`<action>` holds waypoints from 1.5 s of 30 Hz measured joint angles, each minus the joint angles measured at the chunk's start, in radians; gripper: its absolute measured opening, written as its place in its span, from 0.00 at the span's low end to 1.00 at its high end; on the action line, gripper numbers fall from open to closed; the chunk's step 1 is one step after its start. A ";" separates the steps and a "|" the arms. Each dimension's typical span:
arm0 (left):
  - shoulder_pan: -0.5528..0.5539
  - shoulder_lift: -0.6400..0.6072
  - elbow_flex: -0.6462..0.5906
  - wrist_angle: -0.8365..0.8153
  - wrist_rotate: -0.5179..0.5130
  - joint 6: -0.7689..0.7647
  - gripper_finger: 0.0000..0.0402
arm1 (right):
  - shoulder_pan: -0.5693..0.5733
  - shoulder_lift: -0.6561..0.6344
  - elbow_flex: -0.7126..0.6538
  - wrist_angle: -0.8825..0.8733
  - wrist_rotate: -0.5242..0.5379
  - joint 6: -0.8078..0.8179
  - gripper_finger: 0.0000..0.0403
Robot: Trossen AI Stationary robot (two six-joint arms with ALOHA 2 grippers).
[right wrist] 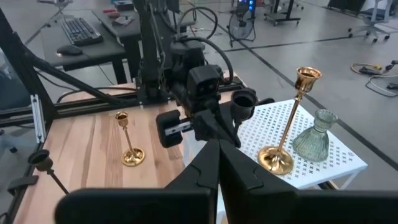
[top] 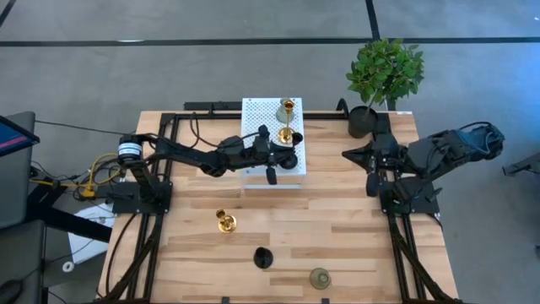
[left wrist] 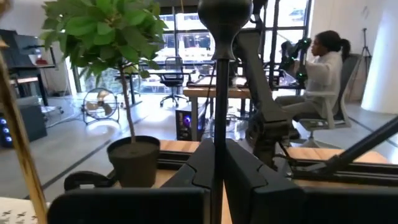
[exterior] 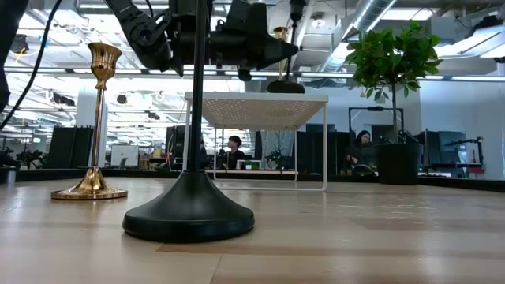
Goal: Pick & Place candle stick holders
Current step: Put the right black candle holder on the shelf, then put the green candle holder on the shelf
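Observation:
My left gripper (top: 285, 157) is over the white perforated stand (top: 257, 110) and is shut on a black candlestick holder (right wrist: 242, 102). A gold holder (top: 287, 118) and a grey-green holder (right wrist: 316, 134) stand on their bases on the stand. On the table stand a second gold holder (top: 226, 221), a black one (top: 263, 257) and a grey-green one (top: 319, 277). My right gripper (top: 348, 154) waits at the table's right, shut and empty. My left gripper pinches the black holder's thin stem (left wrist: 219, 93) between its two fingers, below the cup (left wrist: 224, 15). The fingers come level from the table's left and lie across the stem. The holder is upright, its round base (exterior: 286, 87) at the stand's top; I cannot tell whether it rests there.
A black pot with a green plant (top: 384, 72) stands at the far right corner. Black frame rails (top: 152, 245) run along both table sides. People sit at desks in the room beyond the table (left wrist: 323, 62).

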 joint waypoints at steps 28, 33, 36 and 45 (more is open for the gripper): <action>0.015 0.056 0.001 0.043 -0.060 -0.003 0.20 | 0.000 -0.010 0.000 0.001 0.000 -0.019 0.00; 0.015 0.055 0.001 0.044 -0.074 -0.003 0.29 | 0.000 -0.010 0.000 0.001 0.000 -0.018 0.00; 0.012 0.047 0.001 0.035 -0.074 -0.003 0.34 | 0.000 -0.010 0.000 0.001 0.000 -0.018 0.00; 0.013 -0.051 0.001 -0.146 -0.074 0.025 0.48 | 0.000 -0.010 0.001 0.004 0.000 -0.018 0.00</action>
